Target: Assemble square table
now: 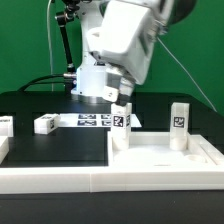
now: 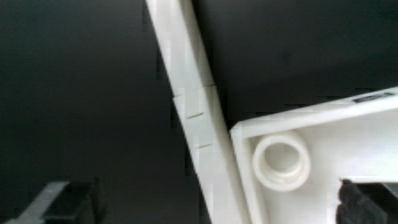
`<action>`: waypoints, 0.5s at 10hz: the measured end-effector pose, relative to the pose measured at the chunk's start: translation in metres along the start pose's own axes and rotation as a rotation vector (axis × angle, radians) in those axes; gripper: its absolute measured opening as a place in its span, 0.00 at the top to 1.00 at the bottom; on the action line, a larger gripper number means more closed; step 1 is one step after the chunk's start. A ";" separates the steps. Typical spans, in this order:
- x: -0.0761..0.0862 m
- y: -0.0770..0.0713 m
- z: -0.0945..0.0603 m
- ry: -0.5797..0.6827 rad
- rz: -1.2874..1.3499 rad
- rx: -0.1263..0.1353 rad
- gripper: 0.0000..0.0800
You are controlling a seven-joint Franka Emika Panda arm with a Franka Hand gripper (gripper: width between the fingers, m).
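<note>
At the far edge of the exterior view's left, a small white part [image 1: 5, 125] is seen only in part on the black table [image 1: 60, 150], and what it is cannot be told. Just to its right, a loose leg [image 1: 45, 124] is laid on its side, with a tag turned toward the camera. The marker board [image 1: 92, 120] is laid flat near the middle of the table. Above it the arm [image 1: 125, 40] is bent down from the top of the picture, and the gripper [image 1: 123, 97] is held just above an upright leg [image 1: 121, 122]; no contact between the two can be made out. In the wrist view the fingers [image 2: 54, 203] are shown at the two sides of the picture, spread wide, with nothing clasped between them. The square tabletop [image 1: 160, 152] is laid on the exterior view's right half of the table, close against the long white rail [image 1: 60, 178] that is run along the near edge. The upright leg is stood at the tabletop's corner on the exterior view's left, and a second upright leg [image 1: 179, 118] is stood at the corner on the exterior view's right; a black-and-white tag is borne by each. In the wrist view one corner of the tabletop, marked by a round socket [image 2: 279, 160], is seen just beside the rail.
</note>
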State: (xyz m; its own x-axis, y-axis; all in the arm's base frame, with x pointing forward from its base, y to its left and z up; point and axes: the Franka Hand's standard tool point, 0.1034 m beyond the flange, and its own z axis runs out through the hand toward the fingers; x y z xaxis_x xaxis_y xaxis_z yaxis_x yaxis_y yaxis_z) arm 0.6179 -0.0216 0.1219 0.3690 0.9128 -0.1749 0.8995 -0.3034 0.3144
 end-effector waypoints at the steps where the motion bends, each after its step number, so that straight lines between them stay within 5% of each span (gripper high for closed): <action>1: -0.002 -0.005 0.002 0.011 0.005 -0.006 0.19; 5: 0.001 -0.004 0.002 0.011 0.162 -0.002 0.19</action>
State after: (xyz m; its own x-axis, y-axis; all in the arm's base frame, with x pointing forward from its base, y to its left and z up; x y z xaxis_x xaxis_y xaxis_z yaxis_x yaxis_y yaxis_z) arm 0.6152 -0.0204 0.1182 0.5065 0.8551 -0.1111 0.8280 -0.4464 0.3394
